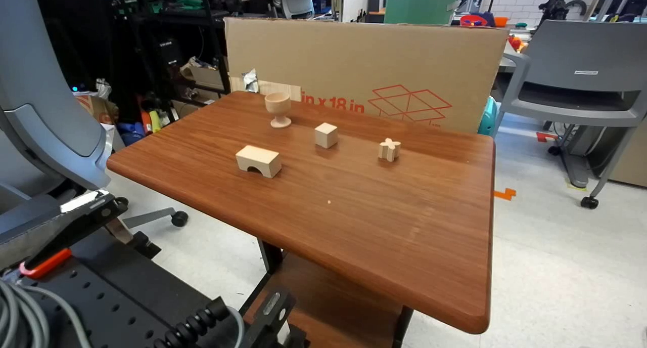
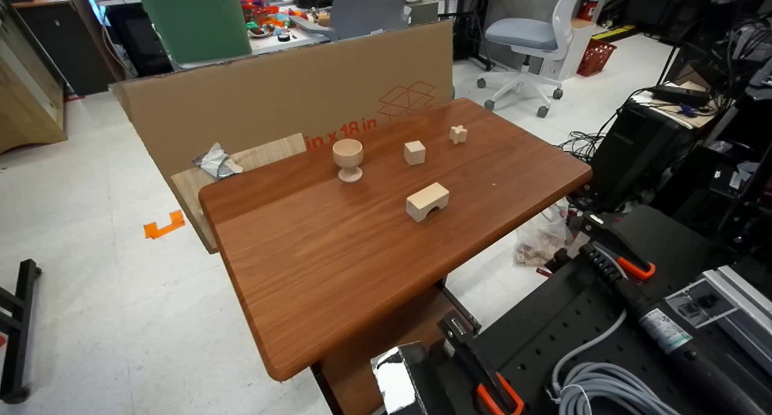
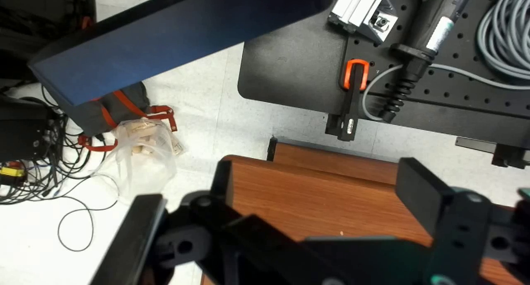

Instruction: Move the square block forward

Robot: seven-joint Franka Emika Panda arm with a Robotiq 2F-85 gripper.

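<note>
The square block is a small plain light-wood cube standing on the brown table, and it shows in both exterior views (image 1: pixel 326 135) (image 2: pixel 414 153). It stands between a wooden goblet (image 1: pixel 278 105) and a small cross-shaped wooden piece (image 1: pixel 389 149). The square block is out of view in the wrist view. My gripper (image 3: pixel 315 181) shows in the wrist view. Its fingers are wide apart with nothing between them, above the table edge. Of the exterior views, only the second shows the gripper, and it is well apart from the block.
A notched wooden block (image 1: pixel 259 161) lies on the table (image 1: pixel 394 226). A tall cardboard panel (image 1: pixel 354 49) stands along the table's far edge. A black perforated cart (image 2: pixel 543 336) with clamps and coiled cable is beside the table. A dark blue long shape (image 3: pixel 186 40) crosses the wrist view.
</note>
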